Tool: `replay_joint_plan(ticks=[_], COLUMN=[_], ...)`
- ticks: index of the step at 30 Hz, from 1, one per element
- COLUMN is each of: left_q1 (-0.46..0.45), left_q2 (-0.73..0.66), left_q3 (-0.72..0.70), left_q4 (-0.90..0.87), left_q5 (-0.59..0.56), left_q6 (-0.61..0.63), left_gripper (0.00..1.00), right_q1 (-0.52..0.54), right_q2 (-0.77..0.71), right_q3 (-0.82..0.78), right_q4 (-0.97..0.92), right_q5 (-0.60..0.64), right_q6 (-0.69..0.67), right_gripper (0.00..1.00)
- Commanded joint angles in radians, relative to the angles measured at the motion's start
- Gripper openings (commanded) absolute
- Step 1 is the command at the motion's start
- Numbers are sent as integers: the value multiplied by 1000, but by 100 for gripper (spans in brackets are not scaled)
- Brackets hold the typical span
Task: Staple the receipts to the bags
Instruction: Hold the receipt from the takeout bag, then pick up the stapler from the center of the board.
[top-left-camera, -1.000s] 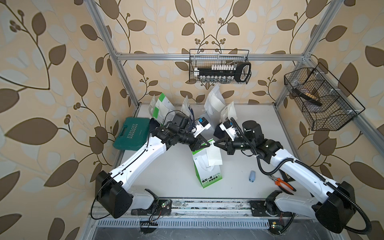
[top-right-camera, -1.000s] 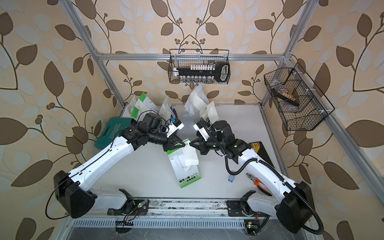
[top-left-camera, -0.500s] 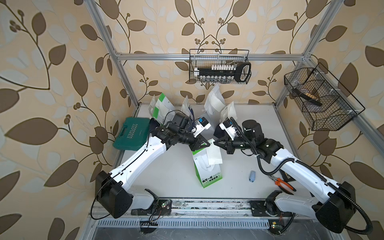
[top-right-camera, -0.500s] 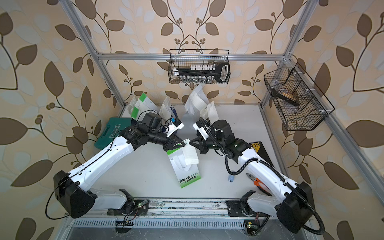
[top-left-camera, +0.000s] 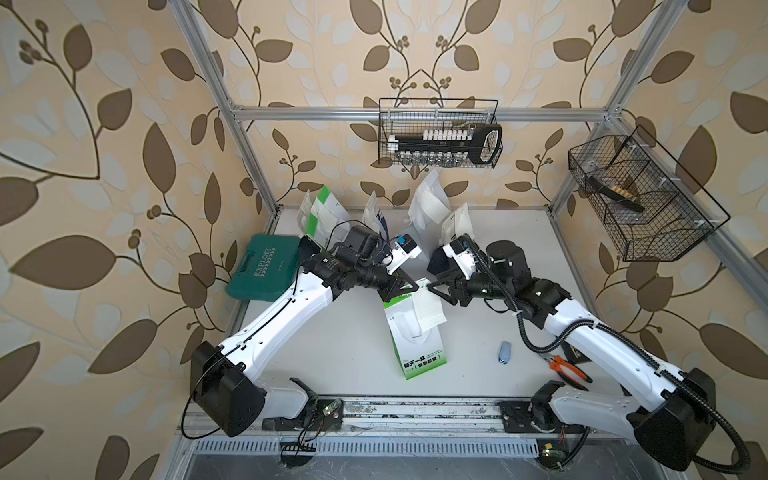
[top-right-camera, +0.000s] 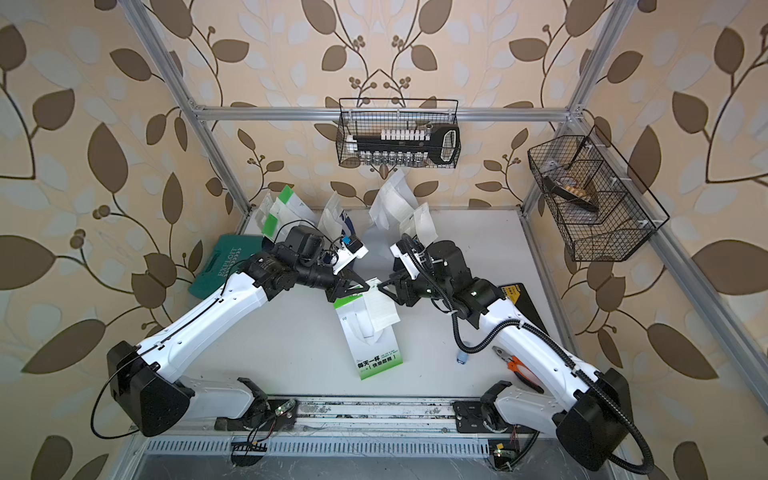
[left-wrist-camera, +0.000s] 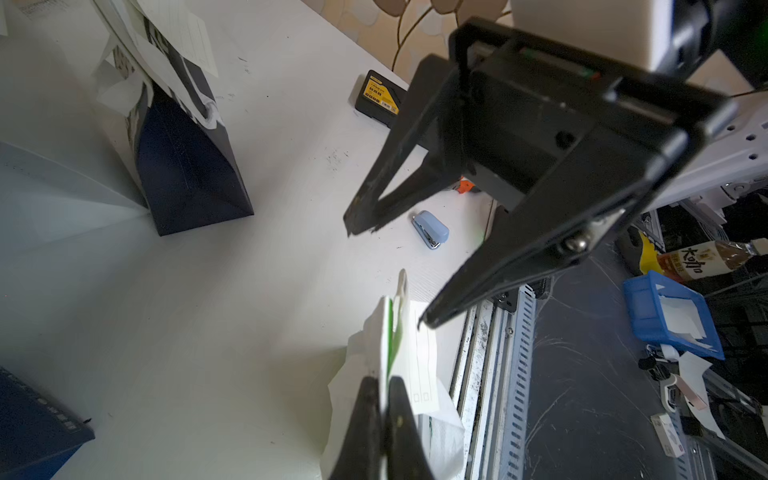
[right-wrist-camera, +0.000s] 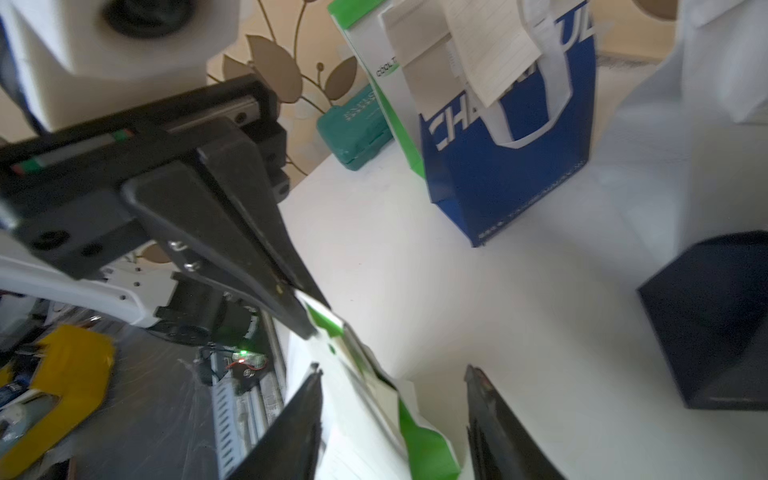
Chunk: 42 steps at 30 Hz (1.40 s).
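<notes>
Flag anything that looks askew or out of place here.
The green-and-white bag sits alone mid-table, apart from the other bags standing at the back. Its top edge is rumpled where the left gripper, jaws shut, pinches it, and the receipt lies crooked across its front.

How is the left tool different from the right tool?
The left tool is shut, pinching the green bag's top edge; the right tool is open, gripping nothing. The left tool's jaws squeeze the paper; the right tool's jaws stand apart on either side of it. Both are black and point at the same bag.
</notes>
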Motion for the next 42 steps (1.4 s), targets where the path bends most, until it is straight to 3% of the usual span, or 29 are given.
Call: replay_joint_plan(ticks=[1, 5, 8, 18, 30, 42], left_q1=[-10, -17, -20, -23, -44, -47], left_q2=[-34, -40, -42, -60, -91, -73], left_q3=[31, 32, 33, 23, 10, 18], left_q4=[22, 30, 39, 44, 49, 41], left_q5=[-39, -147, -194, -223, -226, -223], left_q6=[-18, -65, -98, -140, -131, -121], left_gripper=[0, 0, 0, 0, 0, 0], right_q1=[-6, -66, -119, -147, -207, -290], right_q2=[-109, -112, -83, 78, 207, 222], right_q3=[-65, -108, -173, -190, -229, -285], right_q4=[-93, -330, -441, -702, -673, -587], right_q5=[323, 498, 498, 576, 537, 457], right_q6=[163, 352, 457, 523, 558, 527], right_gripper=[67, 69, 69, 70, 55, 45])
